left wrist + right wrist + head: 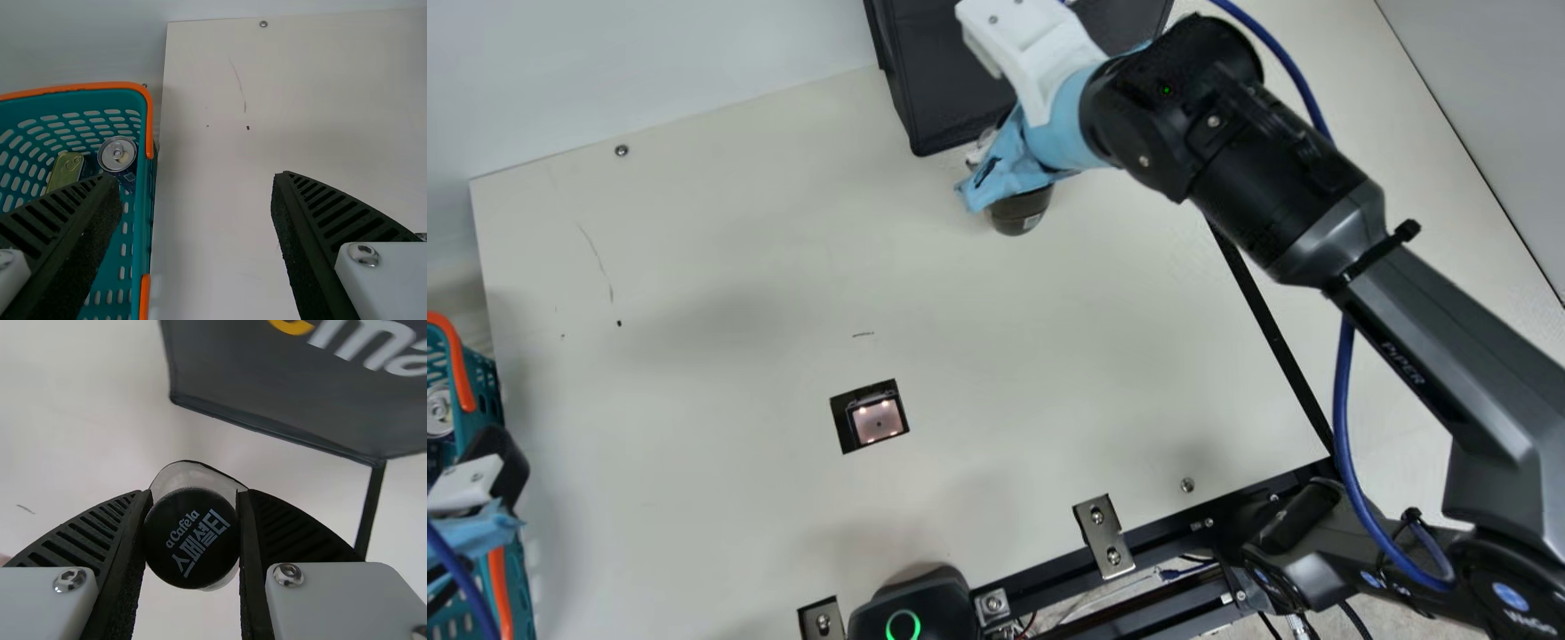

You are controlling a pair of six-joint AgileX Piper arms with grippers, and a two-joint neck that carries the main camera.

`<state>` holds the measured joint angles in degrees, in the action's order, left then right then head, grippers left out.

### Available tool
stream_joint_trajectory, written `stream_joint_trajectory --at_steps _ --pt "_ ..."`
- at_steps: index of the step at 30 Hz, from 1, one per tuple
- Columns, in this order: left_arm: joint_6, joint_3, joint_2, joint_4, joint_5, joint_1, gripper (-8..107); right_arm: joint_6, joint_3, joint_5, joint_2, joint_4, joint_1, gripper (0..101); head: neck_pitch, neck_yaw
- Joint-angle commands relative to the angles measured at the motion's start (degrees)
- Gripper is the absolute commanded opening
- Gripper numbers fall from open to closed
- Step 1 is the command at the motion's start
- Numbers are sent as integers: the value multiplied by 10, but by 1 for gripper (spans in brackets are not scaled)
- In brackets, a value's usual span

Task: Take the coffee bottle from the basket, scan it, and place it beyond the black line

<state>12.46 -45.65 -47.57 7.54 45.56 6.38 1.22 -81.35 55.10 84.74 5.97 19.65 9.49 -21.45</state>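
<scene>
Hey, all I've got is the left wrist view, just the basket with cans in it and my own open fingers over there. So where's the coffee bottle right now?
Observer: It's in the right hand; the right wrist view shows the coffee bottle between its two fingers.
Operator: Okay, and is it beyond the black line yet?
Observer: It doesn't look that way. In the main view the bottle appears on the same side of the black line as the lit scanner window.
</scene>
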Motion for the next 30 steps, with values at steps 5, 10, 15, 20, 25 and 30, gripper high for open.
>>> stream_joint_trajectory --at_steps 5,10,15,20,25,30 --pt "0 0 0 0 0 0 90 -15 9 -9 -2 -11 -55 0 -16 -1" --pt "0 0 0 0 0 0 90 -24 11 -18 1 -23 -97 0 -16 -1" --pt "0 0 0 0 0 0 90 -31 9 -29 6 -34 -136 0 -16 -1" --pt "0 0 0 0 0 0 90 -35 6 -37 11 -44 -173 0 -16 -1" --pt "0 0 0 0 0 0 90 -42 1 -42 16 -53 -209 0 -16 -1" --pt "0 0 0 0 0 0 90 -47 -3 -45 21 -59 -244 0 -16 -1"
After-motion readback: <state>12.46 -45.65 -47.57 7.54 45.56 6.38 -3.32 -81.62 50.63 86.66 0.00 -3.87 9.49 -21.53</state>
